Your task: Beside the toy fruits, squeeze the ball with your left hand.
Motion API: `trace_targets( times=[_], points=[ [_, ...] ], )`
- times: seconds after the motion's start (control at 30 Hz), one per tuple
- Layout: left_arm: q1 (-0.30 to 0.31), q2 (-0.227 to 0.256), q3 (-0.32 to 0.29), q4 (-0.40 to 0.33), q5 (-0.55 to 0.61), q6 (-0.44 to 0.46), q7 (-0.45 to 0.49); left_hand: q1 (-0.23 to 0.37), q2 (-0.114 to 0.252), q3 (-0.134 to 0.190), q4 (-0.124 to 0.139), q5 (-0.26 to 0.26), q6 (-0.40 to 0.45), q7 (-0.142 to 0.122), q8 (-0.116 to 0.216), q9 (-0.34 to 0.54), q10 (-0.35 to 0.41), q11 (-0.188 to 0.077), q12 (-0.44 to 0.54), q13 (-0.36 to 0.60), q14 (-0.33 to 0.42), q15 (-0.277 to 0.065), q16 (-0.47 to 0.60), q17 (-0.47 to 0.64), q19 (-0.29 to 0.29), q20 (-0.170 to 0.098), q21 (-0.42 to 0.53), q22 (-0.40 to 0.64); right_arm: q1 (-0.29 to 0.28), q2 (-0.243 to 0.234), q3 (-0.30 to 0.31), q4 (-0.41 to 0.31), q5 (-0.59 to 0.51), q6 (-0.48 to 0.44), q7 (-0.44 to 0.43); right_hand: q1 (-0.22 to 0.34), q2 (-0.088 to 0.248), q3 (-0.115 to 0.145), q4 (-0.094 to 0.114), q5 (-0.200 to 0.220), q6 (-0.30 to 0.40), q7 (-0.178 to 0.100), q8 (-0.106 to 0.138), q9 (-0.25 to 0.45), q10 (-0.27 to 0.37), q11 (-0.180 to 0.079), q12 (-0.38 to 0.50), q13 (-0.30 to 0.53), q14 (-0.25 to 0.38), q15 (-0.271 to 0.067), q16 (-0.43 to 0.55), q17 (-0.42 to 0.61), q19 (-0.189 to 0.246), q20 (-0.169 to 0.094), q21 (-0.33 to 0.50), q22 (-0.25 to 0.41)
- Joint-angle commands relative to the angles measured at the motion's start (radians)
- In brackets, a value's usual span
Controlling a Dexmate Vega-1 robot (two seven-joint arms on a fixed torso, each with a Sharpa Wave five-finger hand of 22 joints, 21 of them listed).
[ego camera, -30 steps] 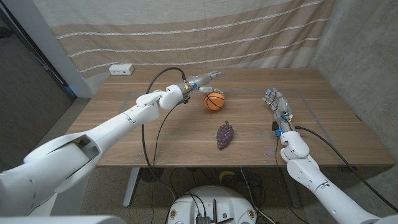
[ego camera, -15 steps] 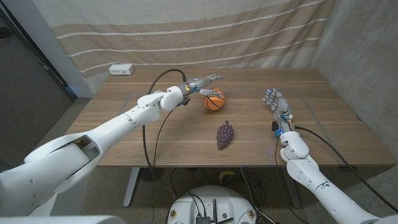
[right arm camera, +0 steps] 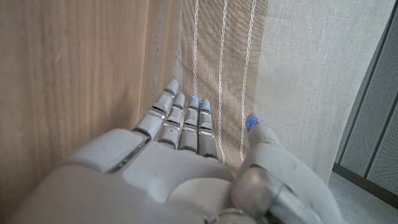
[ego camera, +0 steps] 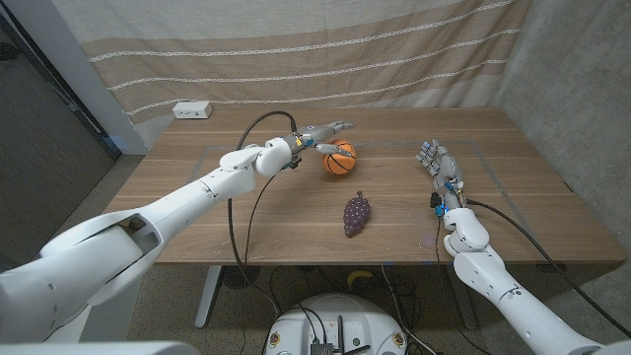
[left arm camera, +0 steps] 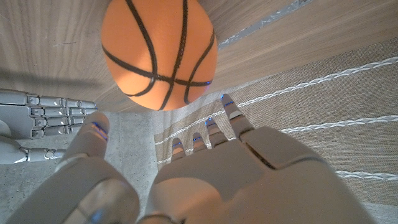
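Now, table (ego camera: 246,207): wooden, with ball and grapes on it.
Left hand (ego camera: 317,136): over the last second I have lowered my fingers a little; they are spread above and behind the ball, grasping nothing.
Right hand (ego camera: 441,168): waits well apart, fingers straight, holding nothing.
Ball (ego camera: 340,158): orange with black seams, sits on the table just under my fingers (left arm camera: 231,118), unmoved.
Grapes (ego camera: 357,212): purple toy, near the ball on my side.
Meaning: my hand is poised, the squeeze not yet made; I judge closing down comes next.
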Motion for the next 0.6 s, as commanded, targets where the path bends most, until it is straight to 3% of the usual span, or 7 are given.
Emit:
trace_targets(
  times=[0.03,0.43,0.6],
  points=[
    [-0.008,-0.005,0.017,0.002,0.014,0.033,-0.023,0.014,0.001,-0.003,0.001,0.003,-0.011,-0.003,0.005,0.004,-0.007,0.003,0.008,0.002,-0.003,-0.001,0.004,0.002,0.011,-0.004,-0.005,0.002,0.005,0.002,-0.001,0.007,0.001,0.000,0.002,-0.005,0.006,0.003,-0.006,0.005,0.007,-0.001,0.002,0.001,0.008,0.003,0.005,0.004,0.004,0.000,0.000,0.002,0.009,0.002,-0.006,0.004],
    [-0.028,-0.013,0.038,0.016,0.018,0.053,-0.065,0.038,0.004,-0.004,0.001,0.003,-0.021,-0.003,0.007,0.004,-0.007,0.000,0.010,0.002,0.026,-0.001,0.013,0.002,0.037,0.002,-0.002,0.003,0.007,0.005,-0.003,0.010,-0.001,-0.001,0.000,-0.006,0.006,0.003,-0.006,0.006,0.007,-0.001,0.001,0.001,0.008,0.003,0.005,0.005,0.005,0.000,0.000,0.002,0.009,0.002,-0.009,0.004],
    [-0.044,-0.018,0.052,0.028,0.018,0.058,-0.103,0.067,0.007,-0.007,0.002,0.002,-0.028,-0.002,0.011,0.004,-0.009,-0.002,0.012,0.002,0.038,-0.006,0.013,0.002,0.106,0.006,0.017,0.003,0.008,0.006,-0.004,0.012,-0.002,0.001,-0.001,-0.007,0.006,0.003,-0.007,0.006,0.008,-0.001,0.001,0.001,0.008,0.002,0.004,0.005,0.004,0.000,0.000,0.002,0.010,0.002,-0.009,0.004]
  ],
)
